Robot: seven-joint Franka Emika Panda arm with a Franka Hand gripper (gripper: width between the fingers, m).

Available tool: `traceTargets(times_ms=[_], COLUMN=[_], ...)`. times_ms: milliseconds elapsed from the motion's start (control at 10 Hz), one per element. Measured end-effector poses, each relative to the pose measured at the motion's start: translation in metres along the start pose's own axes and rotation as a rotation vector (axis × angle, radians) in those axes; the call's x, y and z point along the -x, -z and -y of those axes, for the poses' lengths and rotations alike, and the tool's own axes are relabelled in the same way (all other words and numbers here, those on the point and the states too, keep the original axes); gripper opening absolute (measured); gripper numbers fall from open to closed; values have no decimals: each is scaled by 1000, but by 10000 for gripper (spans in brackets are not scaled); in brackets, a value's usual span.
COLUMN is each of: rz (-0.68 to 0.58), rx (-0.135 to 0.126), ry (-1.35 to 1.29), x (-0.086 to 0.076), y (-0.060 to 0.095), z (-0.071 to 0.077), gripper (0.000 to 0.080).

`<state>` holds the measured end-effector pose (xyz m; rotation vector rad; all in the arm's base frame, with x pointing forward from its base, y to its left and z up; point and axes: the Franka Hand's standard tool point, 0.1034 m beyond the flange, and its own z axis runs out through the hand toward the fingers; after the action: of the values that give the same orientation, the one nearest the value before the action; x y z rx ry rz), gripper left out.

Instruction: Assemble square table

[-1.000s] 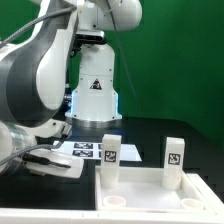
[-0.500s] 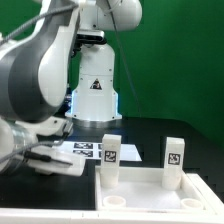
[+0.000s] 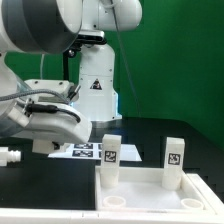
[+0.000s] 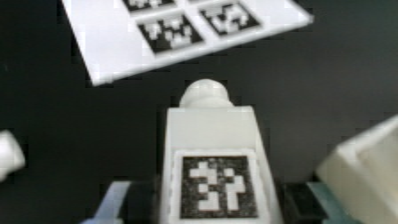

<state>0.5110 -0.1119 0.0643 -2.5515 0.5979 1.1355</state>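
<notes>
Gripper shows at the left in the exterior view, where the tabletop (image 3: 140,180) is cut off at five o'clock.
In the wrist view the gripper (image 4: 219,198) stands part-open astride a tagged leg (image 4: 217,130); the blurred fingers (image 4: 121,200) may or may not press it, I cannot tell. Black table (image 3: 40,195), green backdrop (image 3: 180,60). Two upright legs (image 3: 110,158) (image 3: 175,160) stand at the tabletop's far edge, with the marker board (image 3: 85,150) at nine o'clock from them.
</notes>
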Motion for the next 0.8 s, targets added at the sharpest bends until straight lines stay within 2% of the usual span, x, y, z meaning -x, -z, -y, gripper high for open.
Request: traceTargets(times_ms=[100,200,300,400,500,600,700,800], rz=[-76,-135,-228,-355,-484,-555,-563,-661], rx=[0,12,21,16,18,25,28,20], ry=[6,38,80,126,156,178,171,171], x=[-1,3,5,14,24,34,32,23], y=[4,17,39,63,67,51,48,61], z=[4,22,50,86,112,120,113,114], gripper=[284,284,284,284,284,284,284,284])
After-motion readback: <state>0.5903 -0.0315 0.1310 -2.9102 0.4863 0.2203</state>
